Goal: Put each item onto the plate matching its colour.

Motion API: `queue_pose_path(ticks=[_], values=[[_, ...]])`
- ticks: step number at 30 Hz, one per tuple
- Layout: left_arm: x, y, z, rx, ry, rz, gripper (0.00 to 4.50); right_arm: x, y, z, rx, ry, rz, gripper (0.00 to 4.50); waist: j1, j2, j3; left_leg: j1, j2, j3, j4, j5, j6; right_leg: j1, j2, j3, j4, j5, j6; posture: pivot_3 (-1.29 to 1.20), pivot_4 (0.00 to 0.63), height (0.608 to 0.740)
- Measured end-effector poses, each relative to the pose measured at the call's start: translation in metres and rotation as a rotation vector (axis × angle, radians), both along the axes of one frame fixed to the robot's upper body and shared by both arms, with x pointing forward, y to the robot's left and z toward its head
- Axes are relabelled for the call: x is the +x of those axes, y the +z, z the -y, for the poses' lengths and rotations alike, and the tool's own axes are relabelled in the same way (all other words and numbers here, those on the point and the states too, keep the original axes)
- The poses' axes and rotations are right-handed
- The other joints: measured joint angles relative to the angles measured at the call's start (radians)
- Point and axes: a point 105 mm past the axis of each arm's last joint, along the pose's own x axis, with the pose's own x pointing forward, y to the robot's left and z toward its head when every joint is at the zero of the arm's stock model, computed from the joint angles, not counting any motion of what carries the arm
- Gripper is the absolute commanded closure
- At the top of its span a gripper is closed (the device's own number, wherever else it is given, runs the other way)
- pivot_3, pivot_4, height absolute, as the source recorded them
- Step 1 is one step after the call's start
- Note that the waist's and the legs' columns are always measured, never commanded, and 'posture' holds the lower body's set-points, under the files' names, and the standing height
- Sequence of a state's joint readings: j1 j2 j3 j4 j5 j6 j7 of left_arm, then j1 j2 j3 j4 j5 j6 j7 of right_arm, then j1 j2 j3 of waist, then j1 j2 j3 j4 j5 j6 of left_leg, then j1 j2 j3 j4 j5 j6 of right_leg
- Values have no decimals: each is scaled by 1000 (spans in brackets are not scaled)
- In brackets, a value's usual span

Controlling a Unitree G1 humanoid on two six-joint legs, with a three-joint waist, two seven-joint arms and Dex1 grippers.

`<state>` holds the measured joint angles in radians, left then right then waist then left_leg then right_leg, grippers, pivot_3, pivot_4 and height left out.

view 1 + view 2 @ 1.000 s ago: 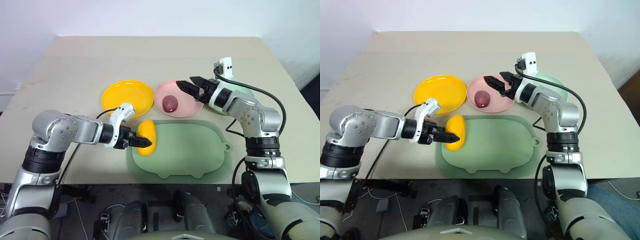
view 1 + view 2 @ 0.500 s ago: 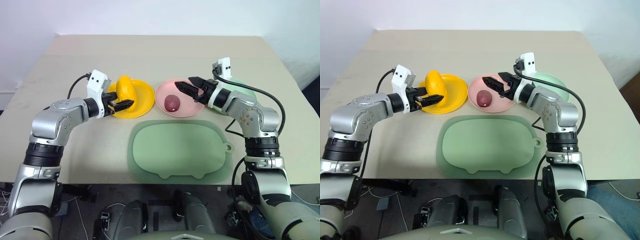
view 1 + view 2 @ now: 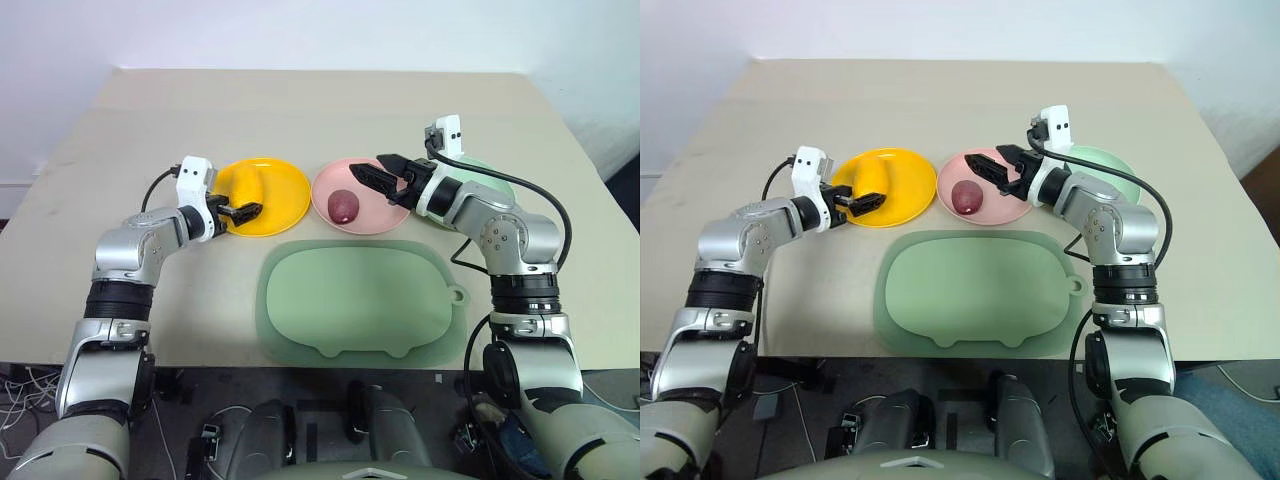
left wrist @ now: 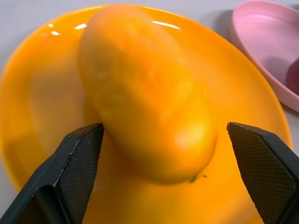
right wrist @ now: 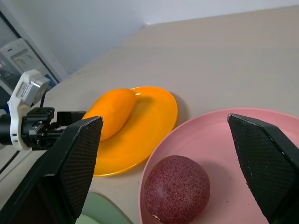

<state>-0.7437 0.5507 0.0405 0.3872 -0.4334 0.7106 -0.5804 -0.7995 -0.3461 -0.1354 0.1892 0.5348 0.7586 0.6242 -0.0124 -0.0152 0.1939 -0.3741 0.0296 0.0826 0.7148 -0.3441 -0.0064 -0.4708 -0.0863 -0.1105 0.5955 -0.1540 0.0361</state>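
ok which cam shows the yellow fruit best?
Left wrist view: the yellow fruit lies large on the yellow plate, between the open fingers of the left hand. Right wrist view shows it whole but far off. In the eye views it nearly blends into the plate.

Yellow plate (image 3: 285, 195): I see the yellow fruit (image 4: 145, 93) lying on it, my left gripper (image 3: 243, 211) at its near-left rim with fingers spread either side of the fruit's end.
Pink plate (image 3: 375, 218): the red fruit (image 3: 342, 206) sits on it; my right gripper (image 3: 377, 176) hangs open over its far-right side, blocking that approach.
Green plate (image 3: 1110, 163): mostly hidden behind my right arm.
Green mat (image 3: 360, 298): bare, open room above it.
Far table (image 3: 320, 110): open beyond the plates.
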Motion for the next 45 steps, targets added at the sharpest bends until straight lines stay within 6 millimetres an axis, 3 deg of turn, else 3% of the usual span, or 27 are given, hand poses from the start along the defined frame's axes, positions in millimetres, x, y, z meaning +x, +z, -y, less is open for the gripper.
queue_pose_path(ticks=[3,9,11,14,20,27,38,45], values=[[-7,17,0,-10,-70,37,26,-1,0,0,0,3,-3,0,-1,0,0,0,0,0,0,0,0,0,0,0,0,0,0,0,150,740],[-50,77,-14,-44,-317,155,26,-1,1,2,1,2,-3,0,-5,0,0,-1,1,0,-1,0,0,-2,1,1,0,0,0,0,150,740],[-62,95,-9,-100,-393,215,26,-1,1,1,4,3,-3,0,1,0,0,-1,1,0,0,0,0,-1,0,0,0,0,0,0,150,740],[-78,104,-1,-202,-502,221,26,-2,0,-5,11,18,-4,0,2,0,0,0,1,0,0,0,0,0,-1,0,0,0,0,0,150,740],[-92,94,11,-186,-621,233,26,-10,-2,-10,12,100,10,0,0,0,0,0,0,0,0,0,0,-1,1,0,0,0,0,0,150,740],[-112,69,25,-187,-769,256,26,-40,-35,12,-38,241,-43,0,2,0,0,0,0,0,0,-2,3,0,0,0,0,0,0,0,150,740],[-123,60,27,-173,-985,284,26,-63,-21,33,-53,333,-21,0,3,0,0,0,1,0,0,-2,4,0,2,0,-1,0,0,0,150,740],[-131,58,22,-156,-1042,292,26,-77,-25,48,-77,396,-43,0,3,0,0,0,1,0,0,-3,5,0,2,0,-1,0,0,0,150,740]])
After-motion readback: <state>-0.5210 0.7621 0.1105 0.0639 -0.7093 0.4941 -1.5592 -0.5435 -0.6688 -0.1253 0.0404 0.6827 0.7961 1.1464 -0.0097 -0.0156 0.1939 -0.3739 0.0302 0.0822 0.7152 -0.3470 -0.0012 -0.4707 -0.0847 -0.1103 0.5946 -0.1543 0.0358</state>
